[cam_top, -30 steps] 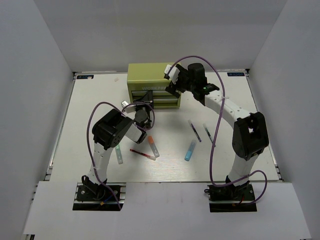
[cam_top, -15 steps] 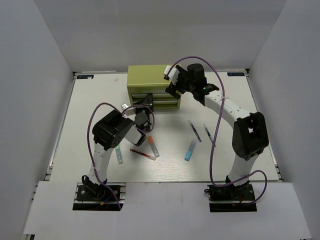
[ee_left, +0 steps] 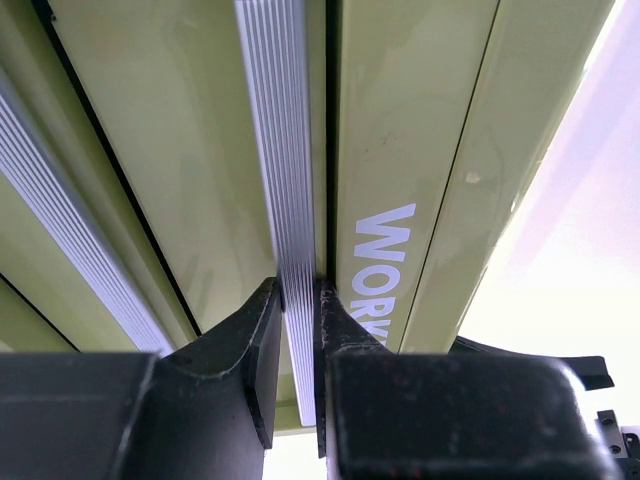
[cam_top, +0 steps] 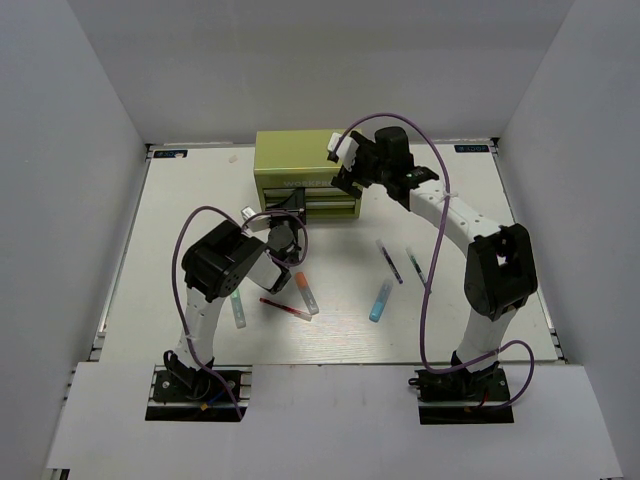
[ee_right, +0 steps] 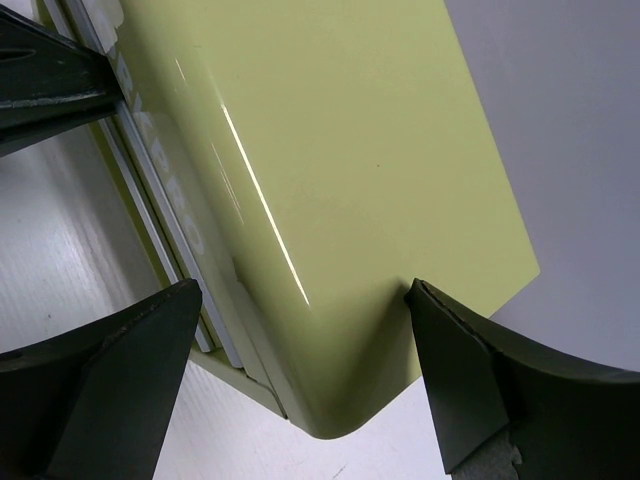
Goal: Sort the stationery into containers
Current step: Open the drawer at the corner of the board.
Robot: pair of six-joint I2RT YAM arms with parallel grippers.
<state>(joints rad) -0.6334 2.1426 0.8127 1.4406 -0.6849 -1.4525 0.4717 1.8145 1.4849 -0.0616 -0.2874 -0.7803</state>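
- Left gripper (ee_left: 298,300): jaws pinching a pale handle strip (ee_left: 285,150) on the cabinet (cam_top: 295,150), which stands at 12 o'clock on the table (cam_top: 180,230).
- Right gripper (ee_right: 305,295): jaws spread wide, straddling the cabinet's top corner at its 3 o'clock end and holding nothing.
- Orange-capped marker (cam_top: 305,291), red pen (cam_top: 285,308) and pale green marker (cam_top: 238,308): on the table, 6 to 7 o'clock of the cabinet.
- Light blue marker (cam_top: 380,299) and two dark pens (cam_top: 389,260): on the table, toward 5 o'clock.
- Progress, as judged: nothing is sorted. Opening a drawer is the step in hand, and all six items are left.

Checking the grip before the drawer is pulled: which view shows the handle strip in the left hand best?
Left wrist: the handle strip runs down the middle of the frame, pinched by the left hand. Top external hides it behind that hand; right wrist catches strips only at its edge.
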